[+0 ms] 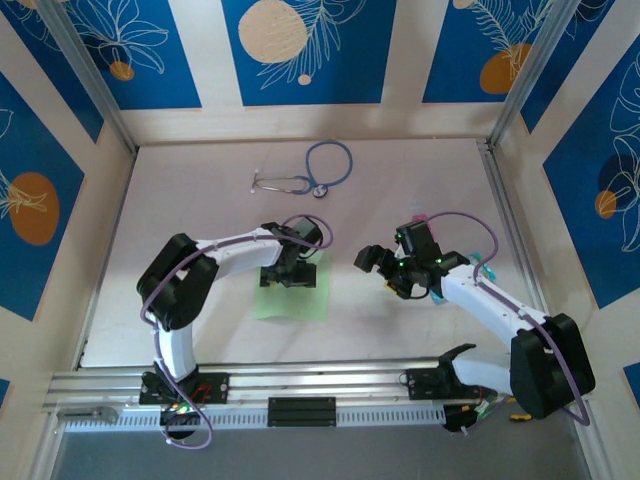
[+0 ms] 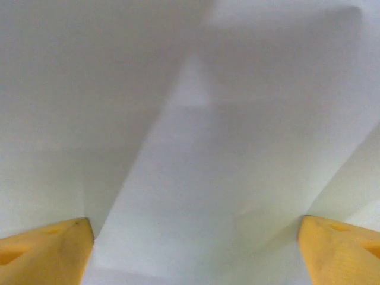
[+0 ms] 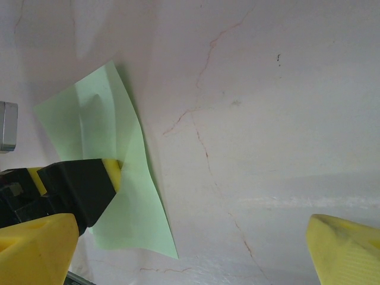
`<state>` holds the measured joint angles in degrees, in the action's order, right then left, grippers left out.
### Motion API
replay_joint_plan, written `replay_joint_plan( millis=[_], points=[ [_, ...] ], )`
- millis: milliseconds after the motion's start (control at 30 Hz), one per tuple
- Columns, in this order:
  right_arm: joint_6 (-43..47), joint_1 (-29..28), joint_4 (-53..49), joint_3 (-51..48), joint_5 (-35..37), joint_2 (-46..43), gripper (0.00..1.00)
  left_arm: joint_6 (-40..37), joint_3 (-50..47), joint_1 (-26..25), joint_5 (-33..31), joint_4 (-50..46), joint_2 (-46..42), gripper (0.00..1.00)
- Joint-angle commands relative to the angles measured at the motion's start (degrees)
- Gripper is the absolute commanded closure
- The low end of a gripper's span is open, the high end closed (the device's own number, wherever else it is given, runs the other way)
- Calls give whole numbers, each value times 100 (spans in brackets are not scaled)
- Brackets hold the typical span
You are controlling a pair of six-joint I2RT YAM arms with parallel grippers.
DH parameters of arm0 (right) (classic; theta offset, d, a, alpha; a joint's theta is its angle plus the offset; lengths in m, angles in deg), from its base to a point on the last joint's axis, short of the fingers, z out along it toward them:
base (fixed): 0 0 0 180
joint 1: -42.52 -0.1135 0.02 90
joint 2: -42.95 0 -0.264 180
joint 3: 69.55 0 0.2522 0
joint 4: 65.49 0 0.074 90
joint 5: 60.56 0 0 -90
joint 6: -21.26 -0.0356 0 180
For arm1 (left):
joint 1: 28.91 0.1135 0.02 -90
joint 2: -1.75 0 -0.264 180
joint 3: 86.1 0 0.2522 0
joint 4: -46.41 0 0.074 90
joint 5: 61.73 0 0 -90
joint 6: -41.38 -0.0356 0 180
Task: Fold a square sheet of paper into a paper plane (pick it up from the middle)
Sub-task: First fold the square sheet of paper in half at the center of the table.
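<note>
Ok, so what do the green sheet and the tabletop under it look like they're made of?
The square sheet of paper: thin, matte, pale green paper, judging by its soft creases and slight buckling. The table: a hard, smooth, whitish surface with thin reddish veins and a faint sheen. It is probably marble-look laminate or stone, though I cannot tell which.

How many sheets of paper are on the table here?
1. The pale green sheet of paper lies mid-table beneath the left claw; anything stacked under it would be hidden.
</note>
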<state>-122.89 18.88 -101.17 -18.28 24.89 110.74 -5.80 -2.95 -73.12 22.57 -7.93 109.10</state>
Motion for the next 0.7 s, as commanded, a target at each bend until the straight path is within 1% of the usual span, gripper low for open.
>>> replay_joint_plan(
  millis=[0,167,367,667],
  points=[
    [-25,-25,-85,155,-107,46,2,-200,174,-62,-200,-278,32,7],
    [-20,-18,-89,146,-102,50,2,-212,338,-57,-268,-313,9,4],
    [-7,-22,-112,148,-107,39,2,-120,362,-36,-317,-351,227,3],
    [-3,-17,-134,121,-79,-2,2,70,-13,-10,14,-68,357,4]
  ],
)
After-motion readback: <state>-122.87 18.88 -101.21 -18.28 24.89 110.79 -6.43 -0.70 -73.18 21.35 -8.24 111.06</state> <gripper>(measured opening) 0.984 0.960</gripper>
